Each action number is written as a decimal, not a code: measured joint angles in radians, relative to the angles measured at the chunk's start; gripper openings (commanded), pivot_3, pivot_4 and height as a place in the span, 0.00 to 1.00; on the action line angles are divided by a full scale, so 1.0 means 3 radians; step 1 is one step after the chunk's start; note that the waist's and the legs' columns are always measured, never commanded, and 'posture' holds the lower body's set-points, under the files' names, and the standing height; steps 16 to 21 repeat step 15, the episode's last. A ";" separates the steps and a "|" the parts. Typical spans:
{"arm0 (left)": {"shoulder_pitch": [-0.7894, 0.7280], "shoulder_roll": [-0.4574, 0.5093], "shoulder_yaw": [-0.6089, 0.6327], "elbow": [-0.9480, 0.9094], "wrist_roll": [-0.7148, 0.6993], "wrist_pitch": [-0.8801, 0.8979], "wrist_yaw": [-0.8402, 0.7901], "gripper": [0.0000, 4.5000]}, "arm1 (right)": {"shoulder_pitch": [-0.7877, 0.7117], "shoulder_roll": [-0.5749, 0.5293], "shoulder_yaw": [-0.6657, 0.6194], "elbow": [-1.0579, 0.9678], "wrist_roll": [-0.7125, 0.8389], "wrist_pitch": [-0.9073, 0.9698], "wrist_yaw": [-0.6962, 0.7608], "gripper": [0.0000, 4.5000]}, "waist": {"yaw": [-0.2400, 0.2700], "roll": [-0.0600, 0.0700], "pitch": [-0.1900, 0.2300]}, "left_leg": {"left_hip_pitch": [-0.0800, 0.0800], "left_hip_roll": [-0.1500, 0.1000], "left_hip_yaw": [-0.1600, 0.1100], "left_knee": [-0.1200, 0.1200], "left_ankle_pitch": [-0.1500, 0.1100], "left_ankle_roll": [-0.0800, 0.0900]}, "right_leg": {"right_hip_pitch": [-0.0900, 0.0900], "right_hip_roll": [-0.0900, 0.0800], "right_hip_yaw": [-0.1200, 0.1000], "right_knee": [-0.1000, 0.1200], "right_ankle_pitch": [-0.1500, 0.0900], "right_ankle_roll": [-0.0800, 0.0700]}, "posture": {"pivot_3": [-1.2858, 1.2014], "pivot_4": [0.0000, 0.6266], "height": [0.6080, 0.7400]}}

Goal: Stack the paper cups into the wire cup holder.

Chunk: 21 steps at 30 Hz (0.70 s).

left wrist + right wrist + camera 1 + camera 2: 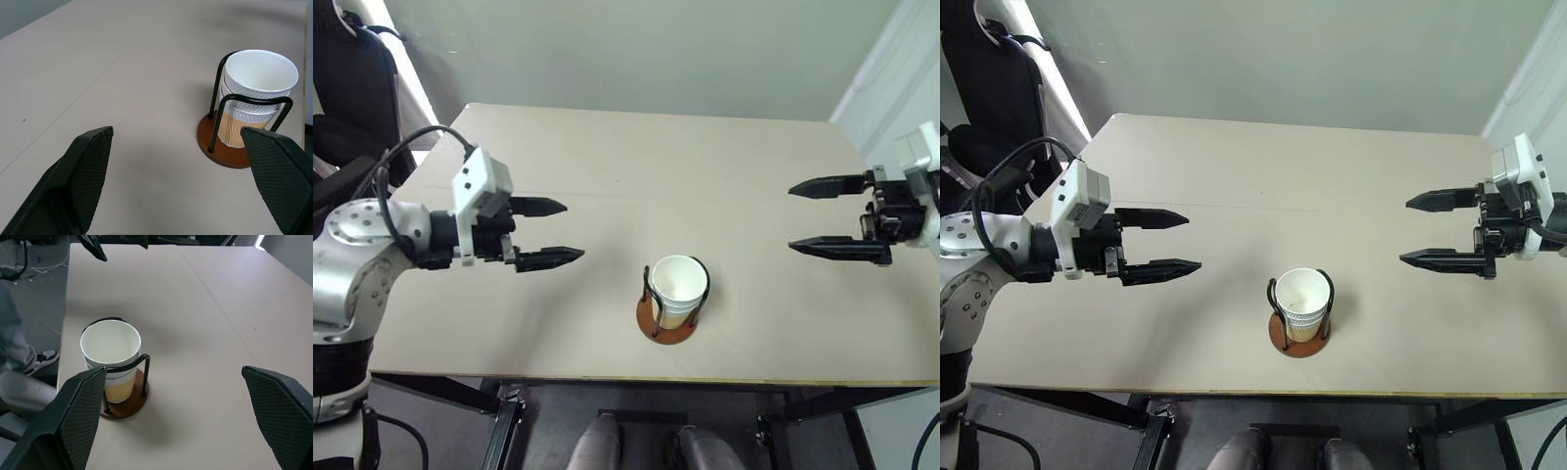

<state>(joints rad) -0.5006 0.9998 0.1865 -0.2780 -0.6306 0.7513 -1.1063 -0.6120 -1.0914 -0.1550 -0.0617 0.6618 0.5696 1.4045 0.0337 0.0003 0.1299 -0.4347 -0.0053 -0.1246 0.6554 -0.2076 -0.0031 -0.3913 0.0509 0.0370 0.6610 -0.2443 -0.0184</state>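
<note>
The paper cups (pixel 677 286) stand nested in one stack inside the wire cup holder (pixel 667 327), near the table's front edge at the middle. The stack shows a white inside, white rims and a tan lower wall (pixel 234 132). Black wire loops (pixel 254 102) rise around it from the reddish-brown disc base (pixel 128 406). My left gripper (pixel 548 233) hovers open and empty to the left of the holder, well apart from it. On the right my right gripper (pixel 822 217) is open and empty too, its fingers pointing toward the centre.
The beige table (pixel 646 176) spreads wide behind and beside the holder. A black chair (pixel 352 88) stands past the table's left side. In the right wrist view a person's leg and shoe (pixel 29 363) are by the table's edge.
</note>
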 measured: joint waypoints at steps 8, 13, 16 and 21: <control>0.0084 0.0073 0.0079 -0.0051 -0.0029 0.0000 0.0058 0.99 | -0.0083 0.0049 0.0066 0.0084 -0.0068 -0.0044 0.0043 1.00 | -0.0007 0.0000 0.0000 | 0.0000 0.0000 0.0000 -0.0004 0.0001 -0.0001 | -0.0002 0.0000 0.0000 0.0000 -0.0001 -0.0002 | 0.52 0.24 1.00; 0.0141 0.0109 0.0125 -0.0081 -0.0058 0.0002 0.0076 0.99 | -0.0128 0.0080 0.0082 0.0130 -0.0117 -0.0066 0.0066 1.00 | -0.0007 0.0000 0.0000 | 0.0000 0.0000 -0.0001 -0.0008 0.0002 -0.0003 | -0.0003 0.0000 0.0000 -0.0001 -0.0001 -0.0003 | 0.52 0.24 1.00; 0.0171 0.0118 0.0125 -0.0104 -0.0068 0.0023 0.0075 0.99 | -0.0132 0.0092 0.0087 0.0149 -0.0131 -0.0077 0.0071 1.00 | -0.0007 0.0000 0.0000 | 0.0000 0.0000 -0.0001 -0.0008 0.0002 -0.0003 | -0.0003 0.0000 0.0000 -0.0001 -0.0001 -0.0004 | 0.52 0.24 1.00; 0.0171 0.0118 0.0125 -0.0104 -0.0068 0.0023 0.0075 0.99 | -0.0132 0.0092 0.0087 0.0149 -0.0131 -0.0077 0.0071 1.00 | -0.0007 0.0000 0.0000 | 0.0000 0.0000 -0.0001 -0.0008 0.0002 -0.0003 | -0.0003 0.0000 0.0000 -0.0001 -0.0001 -0.0004 | 0.52 0.24 1.00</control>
